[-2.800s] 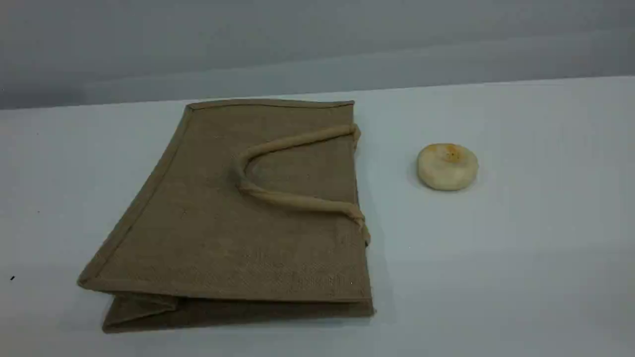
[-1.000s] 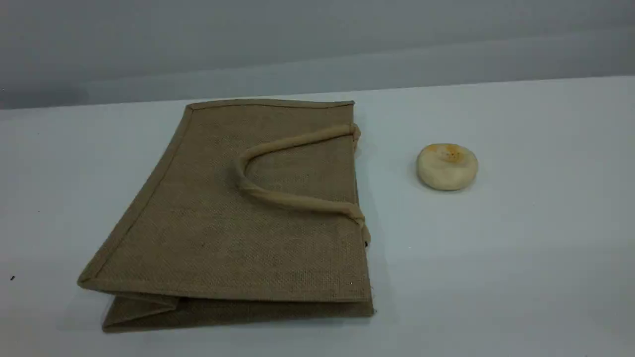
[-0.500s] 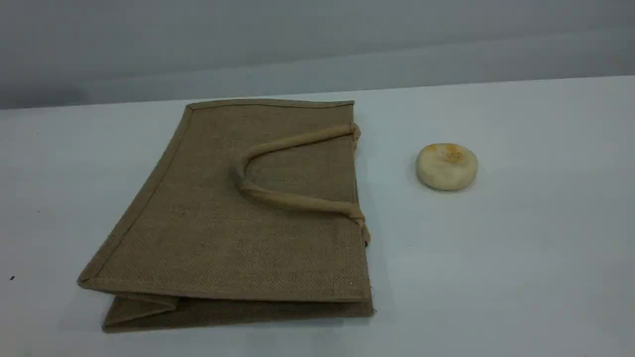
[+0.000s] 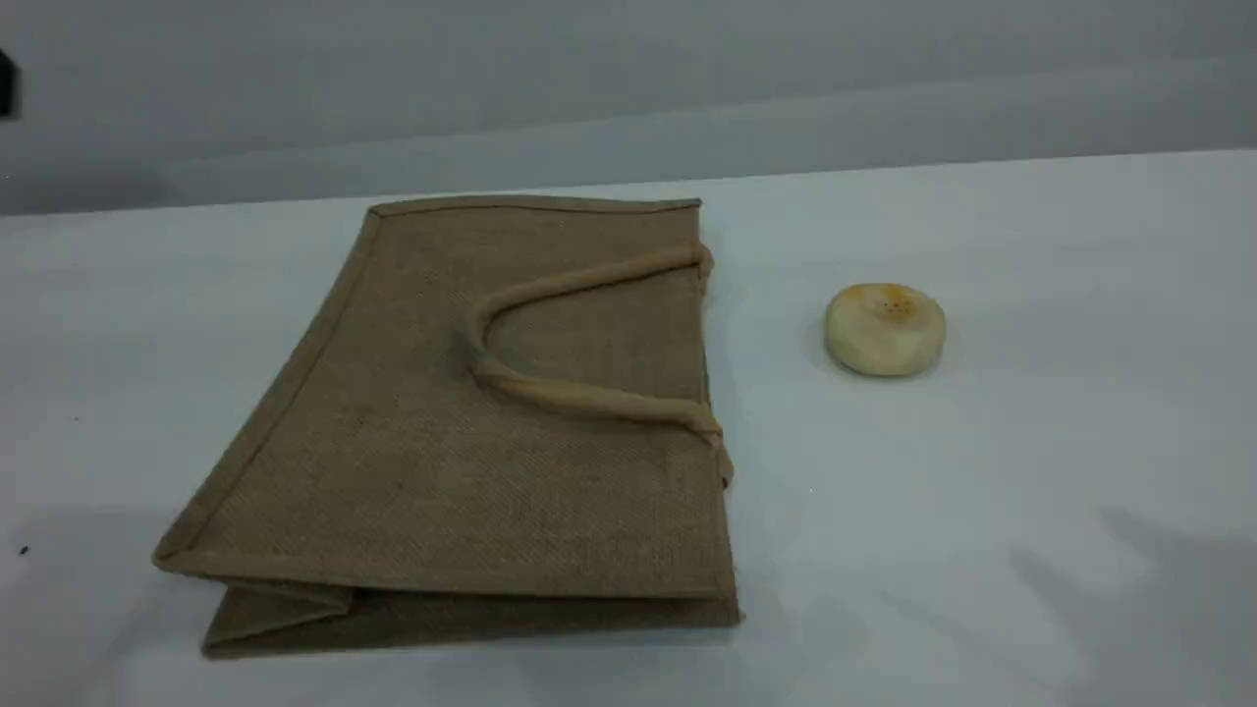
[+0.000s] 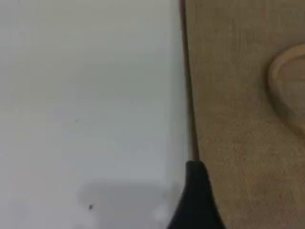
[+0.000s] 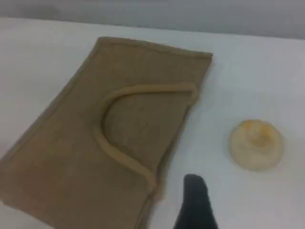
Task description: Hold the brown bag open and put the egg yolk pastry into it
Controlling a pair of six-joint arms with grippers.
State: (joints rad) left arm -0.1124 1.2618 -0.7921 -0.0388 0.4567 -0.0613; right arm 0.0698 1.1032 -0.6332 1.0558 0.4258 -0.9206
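In the scene view, the brown bag (image 4: 462, 422) lies flat on the white table (image 4: 1031, 471), left of the frame's centre, with its beige handle (image 4: 579, 393) resting on top. The egg yolk pastry (image 4: 885, 329) sits apart at the right.

In the left wrist view, the left gripper (image 5: 195, 200) shows one dark fingertip at the bottom, over the bag's piped edge (image 5: 188, 95); it is spread and empty.

In the right wrist view, the right gripper (image 6: 195, 202), probably hovering, shows one blurred fingertip between bag and pastry; it is spread wide too.
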